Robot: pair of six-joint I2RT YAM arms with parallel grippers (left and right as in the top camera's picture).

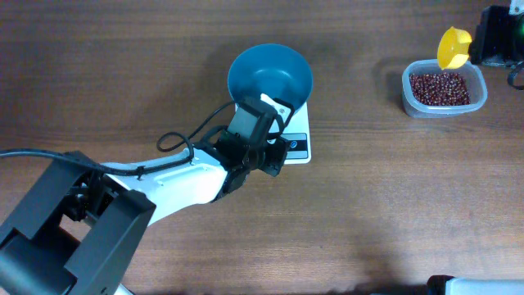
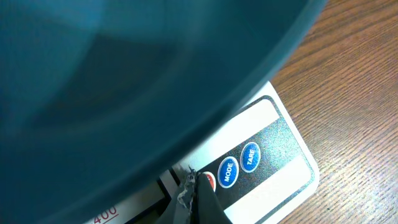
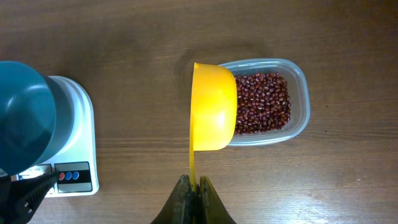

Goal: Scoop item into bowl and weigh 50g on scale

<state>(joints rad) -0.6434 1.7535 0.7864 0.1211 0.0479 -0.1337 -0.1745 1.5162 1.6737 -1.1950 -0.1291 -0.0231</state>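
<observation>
The blue bowl [image 1: 270,75] stands empty on the white scale [image 1: 296,146]; both also show in the right wrist view, the bowl [image 3: 25,115] and the scale [image 3: 78,143]. My left gripper [image 2: 194,183] is shut, its tips touching the scale's red button [image 2: 209,181] beside the blue buttons [image 2: 227,172]. My right gripper [image 3: 193,183] is shut on the handle of a yellow scoop [image 3: 213,115], held above the left edge of a clear tub [image 3: 298,109] of red-brown beans [image 3: 261,102]. The scoop [image 1: 453,47] hangs over the tub [image 1: 444,88] at the far right.
The left arm [image 1: 176,184] and its black base [image 1: 70,229] cover the near left of the wooden table. A black cable [image 1: 184,138] loops beside the arm. The right arm's body [image 1: 501,37] sits at the far right edge.
</observation>
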